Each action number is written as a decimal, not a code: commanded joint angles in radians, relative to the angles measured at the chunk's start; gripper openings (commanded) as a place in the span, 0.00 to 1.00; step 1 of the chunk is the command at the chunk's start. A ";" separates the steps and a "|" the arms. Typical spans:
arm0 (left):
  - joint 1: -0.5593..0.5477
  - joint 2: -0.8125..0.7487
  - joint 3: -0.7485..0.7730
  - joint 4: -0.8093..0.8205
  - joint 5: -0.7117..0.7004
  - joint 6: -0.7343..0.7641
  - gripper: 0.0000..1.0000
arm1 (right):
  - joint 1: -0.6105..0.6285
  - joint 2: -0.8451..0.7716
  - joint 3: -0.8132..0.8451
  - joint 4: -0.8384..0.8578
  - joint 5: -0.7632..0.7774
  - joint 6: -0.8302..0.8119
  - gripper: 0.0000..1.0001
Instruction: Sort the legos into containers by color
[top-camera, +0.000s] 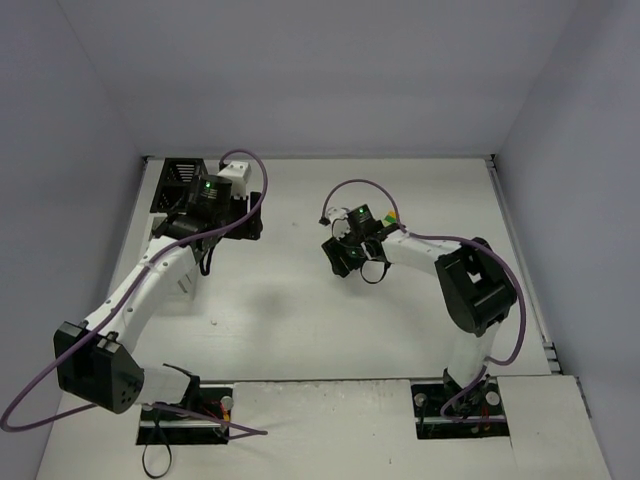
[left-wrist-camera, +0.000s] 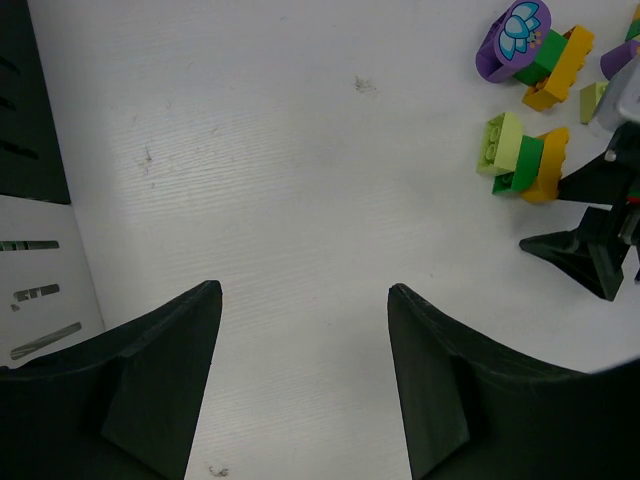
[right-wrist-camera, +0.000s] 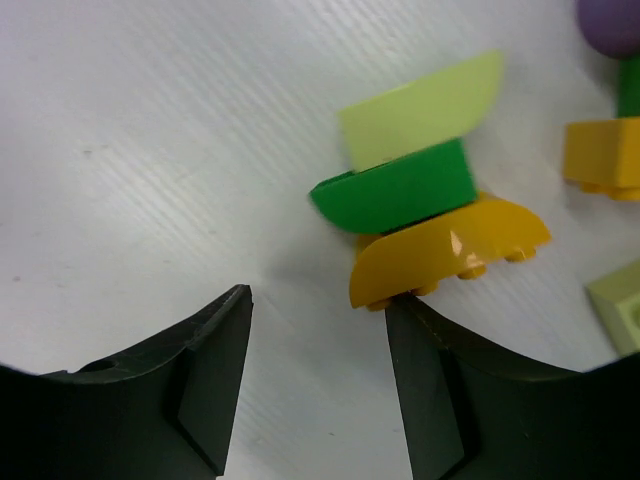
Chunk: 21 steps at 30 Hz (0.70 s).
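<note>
A stuck-together stack of light green (right-wrist-camera: 420, 110), dark green (right-wrist-camera: 395, 190) and yellow-orange (right-wrist-camera: 450, 250) legos lies just ahead of my right gripper (right-wrist-camera: 318, 298). The gripper is open and empty. Its right fingertip (right-wrist-camera: 400, 315) touches the yellow brick's edge. More legos lie to the right: purple (right-wrist-camera: 612, 22), yellow-orange (right-wrist-camera: 605, 155) and light green (right-wrist-camera: 615, 315). My left gripper (left-wrist-camera: 305, 288) is open over bare table. The lego pile (left-wrist-camera: 535, 60) is at its upper right. The black bin (top-camera: 183, 180) and a white bin (top-camera: 235, 172) are beside it (top-camera: 245, 222).
In the left wrist view the black bin's slatted wall (left-wrist-camera: 20, 100) and a white bin's wall (left-wrist-camera: 40, 290) run along the left edge, and the right gripper's fingers (left-wrist-camera: 590, 240) show beside the legos. Walls enclose the white table (top-camera: 300, 320) at the back and sides.
</note>
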 joint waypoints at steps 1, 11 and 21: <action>-0.006 -0.010 0.039 0.037 0.007 0.010 0.61 | 0.033 -0.069 0.000 0.043 -0.076 0.040 0.53; -0.006 -0.008 0.039 0.034 0.001 0.013 0.61 | 0.073 -0.151 0.010 0.040 0.087 0.086 0.58; -0.006 -0.007 0.042 0.033 0.003 0.013 0.61 | 0.073 -0.149 0.071 0.023 0.269 0.136 0.89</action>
